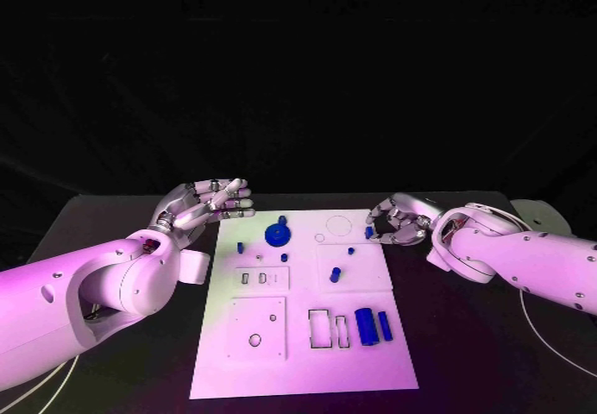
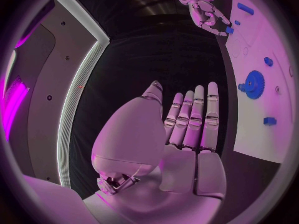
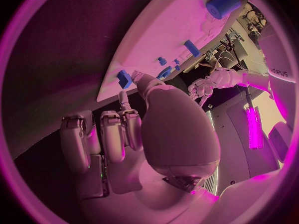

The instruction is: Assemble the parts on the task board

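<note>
The white task board [image 1: 298, 354] lies in the middle of the black table. On it are a blue gear [image 1: 279, 231], several small blue pieces such as a peg [image 1: 335, 274], and a blue cylinder [image 1: 366, 326] beside a thin bar [image 1: 385, 325]. My right hand [image 1: 400, 222] sits at the board's right edge with its fingers curled. Its thumb and one fingertip are around a small blue piece [image 1: 371, 231] [image 3: 124, 78]. My left hand [image 1: 205, 204] hovers off the board's far left corner, palm up, fingers straight and apart, holding nothing [image 2: 187, 124].
The board has empty rectangular slots [image 1: 329, 329], a square plate with holes [image 1: 258, 328] and round outlines [image 1: 337, 225]. A white cable [image 1: 543, 332] trails over the table on the right. Bare black table flanks the board.
</note>
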